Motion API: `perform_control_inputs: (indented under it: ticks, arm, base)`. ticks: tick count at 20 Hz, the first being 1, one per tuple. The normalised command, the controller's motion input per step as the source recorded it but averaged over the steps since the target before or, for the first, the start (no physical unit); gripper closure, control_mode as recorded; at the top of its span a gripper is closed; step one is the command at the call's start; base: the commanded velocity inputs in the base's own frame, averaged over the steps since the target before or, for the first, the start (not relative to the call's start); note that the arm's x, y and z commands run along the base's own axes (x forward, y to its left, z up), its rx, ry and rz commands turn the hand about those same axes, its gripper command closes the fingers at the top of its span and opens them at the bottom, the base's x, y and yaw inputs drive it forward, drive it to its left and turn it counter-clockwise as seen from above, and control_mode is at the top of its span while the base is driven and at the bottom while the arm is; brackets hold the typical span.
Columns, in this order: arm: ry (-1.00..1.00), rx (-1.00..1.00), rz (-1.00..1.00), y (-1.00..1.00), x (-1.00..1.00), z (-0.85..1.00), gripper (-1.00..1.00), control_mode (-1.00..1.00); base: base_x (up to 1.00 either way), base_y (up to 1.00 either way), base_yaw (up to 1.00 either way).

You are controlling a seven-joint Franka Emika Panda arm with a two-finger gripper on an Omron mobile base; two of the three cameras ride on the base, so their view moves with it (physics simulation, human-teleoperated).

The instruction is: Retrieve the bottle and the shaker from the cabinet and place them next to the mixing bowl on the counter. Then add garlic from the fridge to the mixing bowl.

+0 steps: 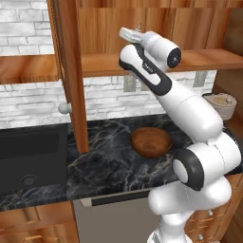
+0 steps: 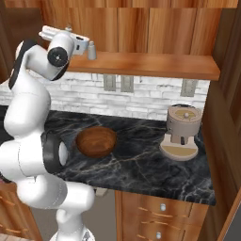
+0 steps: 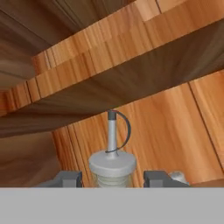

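bottle [image 3: 112, 168]: 1 | shaker [image 2: 92, 51]: 1 | mixing bowl [image 2: 96, 141]: 1 | coffee grinder [image 2: 181, 132]: 1 | wall outlets [image 2: 118, 83]: 3

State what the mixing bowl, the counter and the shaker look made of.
Mixing bowl: wood, smooth brown, with visible grain rings. Counter: black marble or a stone look-alike, polished, with thin pale veins. Shaker: probably metal, plain grey-silver; too small to be sure.

A kitchen, prob. in a home; a black marble counter [image 2: 155, 162] is running under a wood cabinet [image 2: 150, 63] w/ a white brick wall [image 1: 33, 102] behind; a dark sink [image 1: 31, 156], a wooden bowl [image 2: 96, 141] & a coffee grinder [image 2: 181, 132] are sitting there.
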Motion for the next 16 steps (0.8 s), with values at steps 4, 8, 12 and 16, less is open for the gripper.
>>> perform_control_inputs:
  ticks: [4,8,12,16]
  arm:
    - [0.00,0.00,-0.15,0.00,-1.00,0.48,1.00,-1.00]
    - [0.00,0.00,-0.18,0.00,-1.00,0.36,1.00,-1.00]
    - [0.00,-0.01,-0.11,-0.06,-1.00,0.20,1.00,-1.00]
    - [0.00,0.00,-0.05,-0.34,-1.00,0.09,1.00,-1.00]
  base:
    - [0.00,0.00,0.00]
    - [0.00,0.00,0.00]
    - [0.00,0.00,0.00]
    - [0.00,0.00,0.00]
